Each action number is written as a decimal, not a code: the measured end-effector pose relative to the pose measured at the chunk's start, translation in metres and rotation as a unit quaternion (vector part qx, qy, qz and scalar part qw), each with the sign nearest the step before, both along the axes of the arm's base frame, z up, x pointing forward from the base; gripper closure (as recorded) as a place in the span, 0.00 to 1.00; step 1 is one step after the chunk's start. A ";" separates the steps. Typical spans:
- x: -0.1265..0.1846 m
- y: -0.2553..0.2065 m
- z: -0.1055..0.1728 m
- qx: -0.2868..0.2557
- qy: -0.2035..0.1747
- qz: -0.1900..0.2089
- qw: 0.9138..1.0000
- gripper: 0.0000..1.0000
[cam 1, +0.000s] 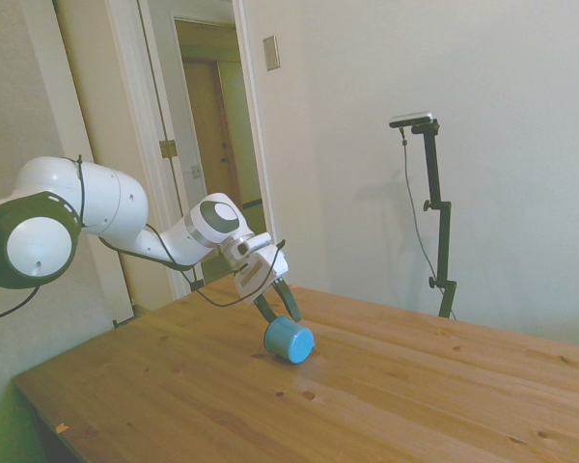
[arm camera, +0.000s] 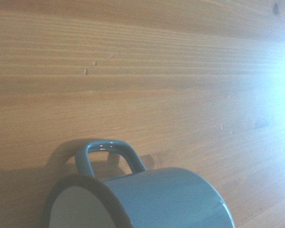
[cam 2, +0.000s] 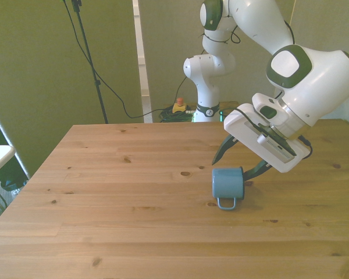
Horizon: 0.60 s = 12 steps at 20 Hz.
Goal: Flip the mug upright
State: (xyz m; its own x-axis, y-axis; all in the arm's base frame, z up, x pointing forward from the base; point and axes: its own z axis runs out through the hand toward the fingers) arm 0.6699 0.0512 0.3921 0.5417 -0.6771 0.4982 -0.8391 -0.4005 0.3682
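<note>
On the tabletop (cam 2: 104, 192), near centre, the mug (cam 2: 227, 183) lies on its side, handle toward six o'clock in the front view. The gripper (cam 2: 239, 163), fingers apart, straddles it from one o'clock. Step: pre-grasp; next, close, then rotate upright.

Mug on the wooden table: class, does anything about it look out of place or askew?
Yes. The mug lies on its side on the table instead of standing, its handle resting on the wood. Nothing looks spilled or broken. The gripper is close behind it, jaws spread.
</note>
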 end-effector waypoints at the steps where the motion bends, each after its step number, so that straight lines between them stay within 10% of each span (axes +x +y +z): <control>1: 0.000 0.000 -0.001 -0.001 0.001 0.000 1.000 0.00; 2: 0.000 0.000 -0.002 -0.002 0.001 0.001 1.000 1.00; 12: 0.001 0.002 -0.010 -0.007 0.006 0.002 1.000 1.00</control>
State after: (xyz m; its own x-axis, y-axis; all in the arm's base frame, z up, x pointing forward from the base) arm 0.6707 0.0528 0.3818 0.5503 -0.6687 0.5000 -0.8330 -0.3981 0.3842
